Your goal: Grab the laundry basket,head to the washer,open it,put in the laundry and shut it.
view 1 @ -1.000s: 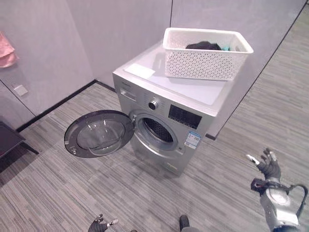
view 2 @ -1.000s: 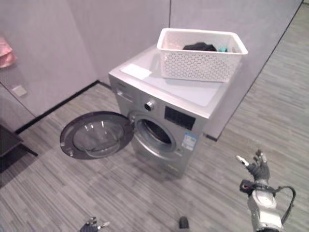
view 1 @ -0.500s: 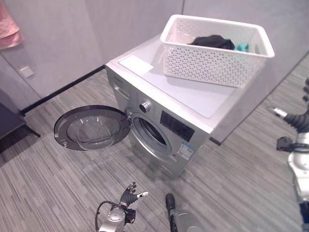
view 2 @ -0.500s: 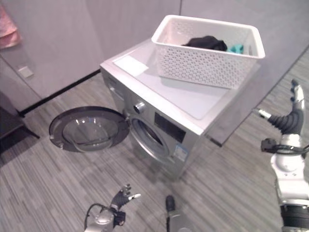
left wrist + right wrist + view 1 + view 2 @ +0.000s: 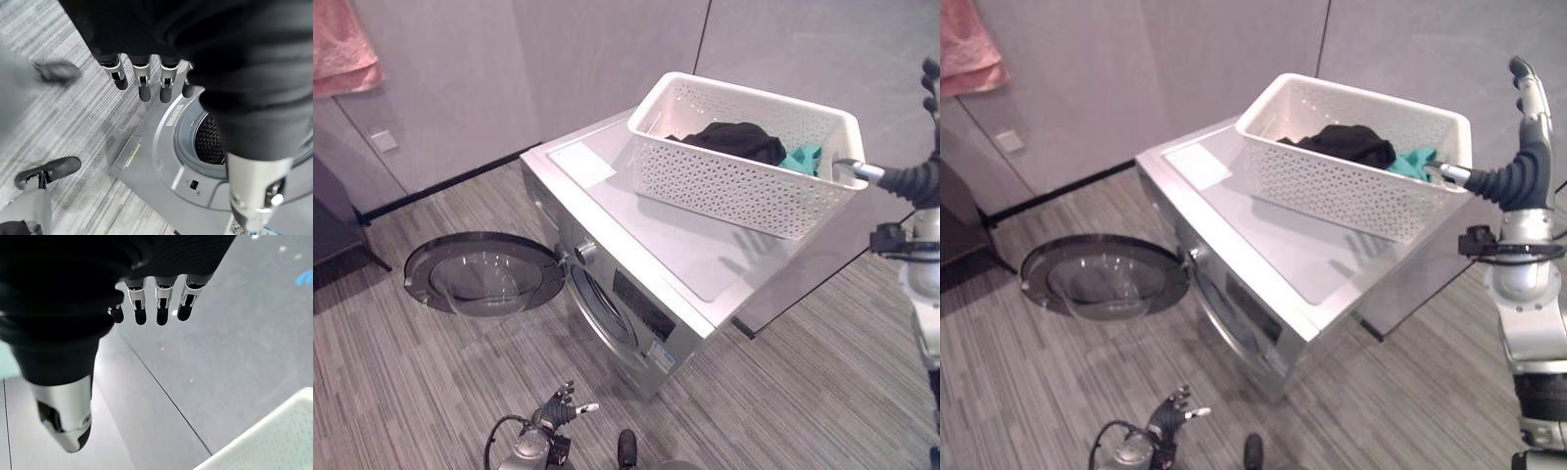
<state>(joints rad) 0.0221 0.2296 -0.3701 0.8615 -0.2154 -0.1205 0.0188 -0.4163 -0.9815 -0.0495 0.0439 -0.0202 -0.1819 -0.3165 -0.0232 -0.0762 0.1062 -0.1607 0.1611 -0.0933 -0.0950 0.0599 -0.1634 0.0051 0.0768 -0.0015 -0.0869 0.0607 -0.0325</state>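
Observation:
A white perforated laundry basket (image 5: 744, 186) stands on top of the silver washer (image 5: 646, 245). It holds a black garment (image 5: 734, 140) and a teal one (image 5: 800, 157). The washer's round door (image 5: 481, 273) hangs wide open to its left, and the drum opening (image 5: 210, 142) is dark. My right hand (image 5: 1518, 176) is raised just off the basket's right end, open, with fingers straight up and the thumb toward the rim (image 5: 274, 440). My left hand (image 5: 553, 411) hangs at about drum height in front of the washer, open and holding nothing.
A pink towel (image 5: 342, 49) hangs on the grey wall at the upper left, above a wall socket (image 5: 384, 140). Dark furniture (image 5: 333, 225) stands at the far left. A white sheet (image 5: 582, 162) lies on the washer top beside the basket.
The camera has moved closer to the washer. My right hand has risen from about washer-top height to basket height beside the basket's right end. The left hand stays low.

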